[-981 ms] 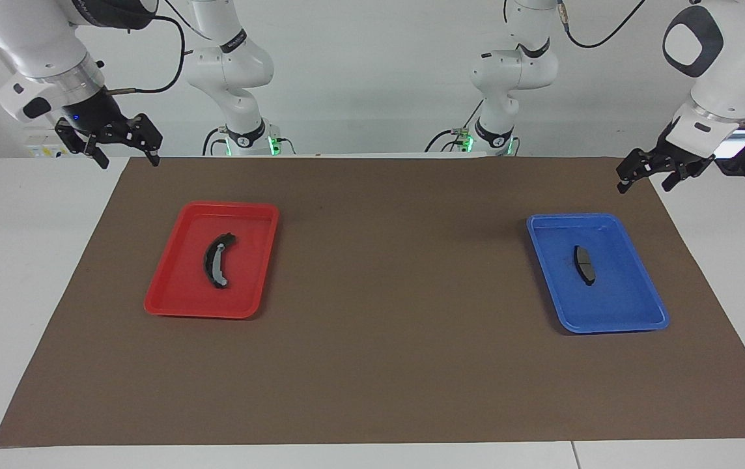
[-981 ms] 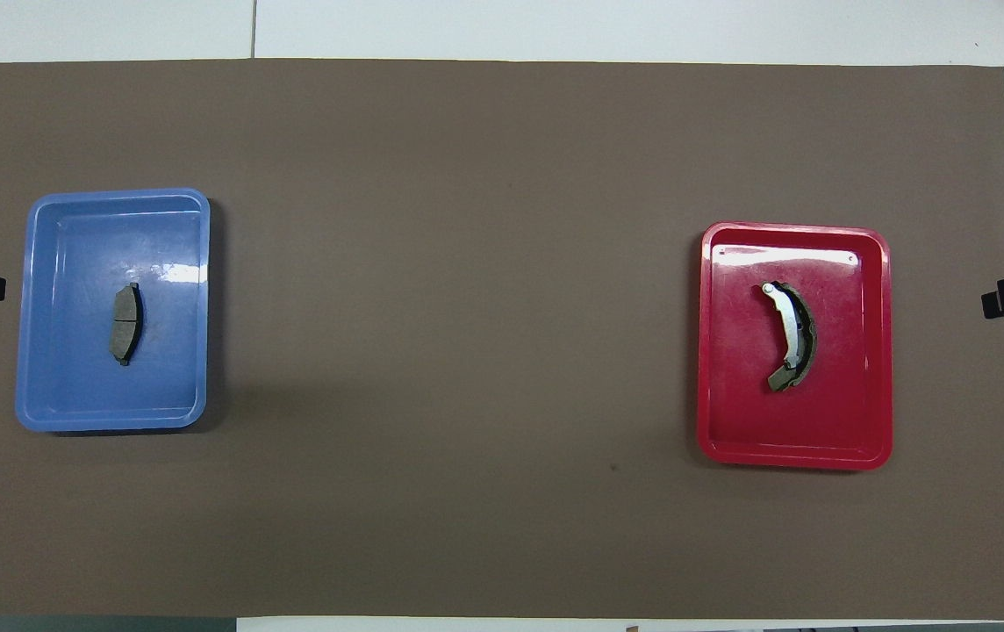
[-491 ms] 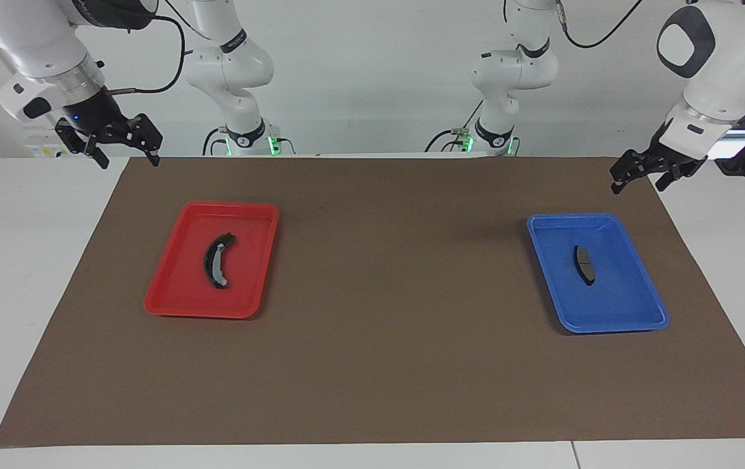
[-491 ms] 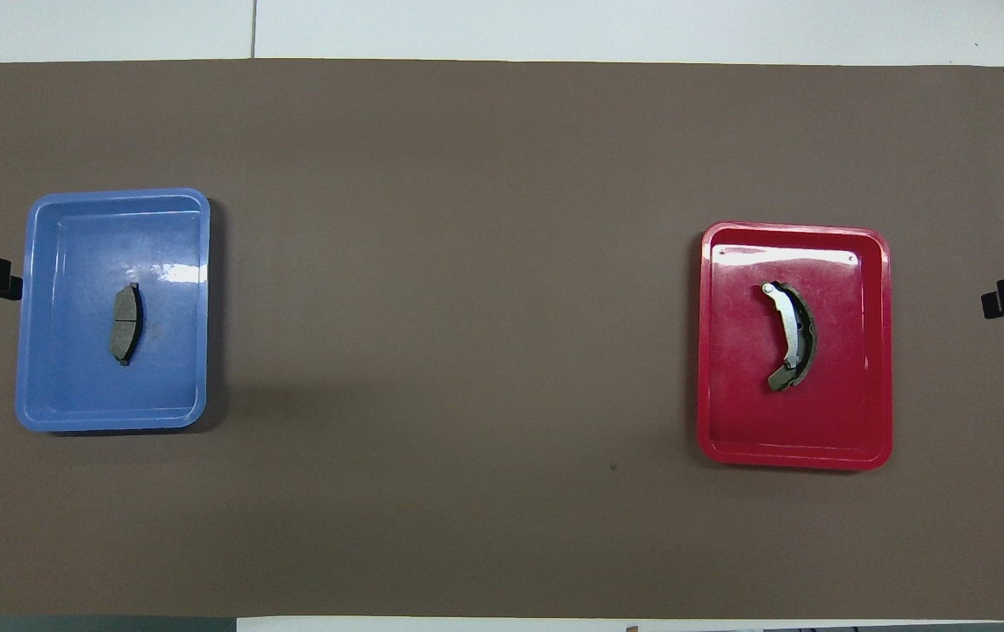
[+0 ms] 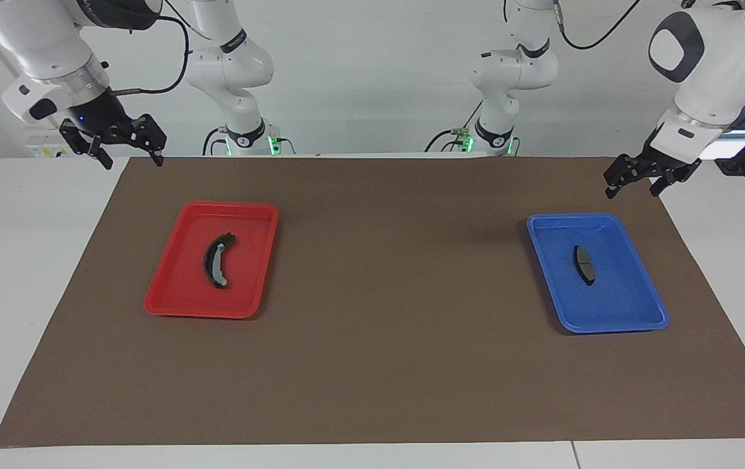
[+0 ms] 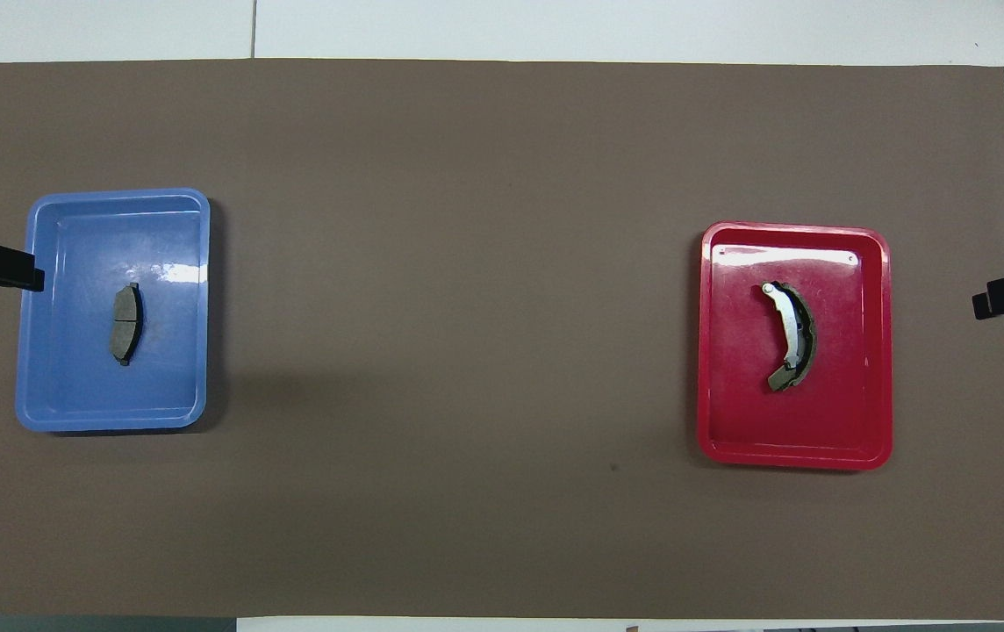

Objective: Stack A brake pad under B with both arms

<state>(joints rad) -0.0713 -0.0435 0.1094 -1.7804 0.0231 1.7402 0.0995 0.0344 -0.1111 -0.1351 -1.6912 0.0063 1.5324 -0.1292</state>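
The A brake pad, a short dark grey pad, lies in the blue tray toward the left arm's end; it also shows in the overhead view. B, the curved black piece with a light grey band, lies in the red tray toward the right arm's end, and shows in the overhead view. My left gripper is open and empty, raised over the mat by the blue tray's edge. My right gripper is open and empty, raised over the mat's side edge, apart from the red tray.
A brown mat covers most of the white table. The blue tray and red tray stand far apart on it. Both arm bases stand at the robots' edge of the table.
My left gripper has moved toward the blue tray, now reaching over its edge in the overhead view. My right gripper has shifted slightly toward the red tray. Both pieces lie still.
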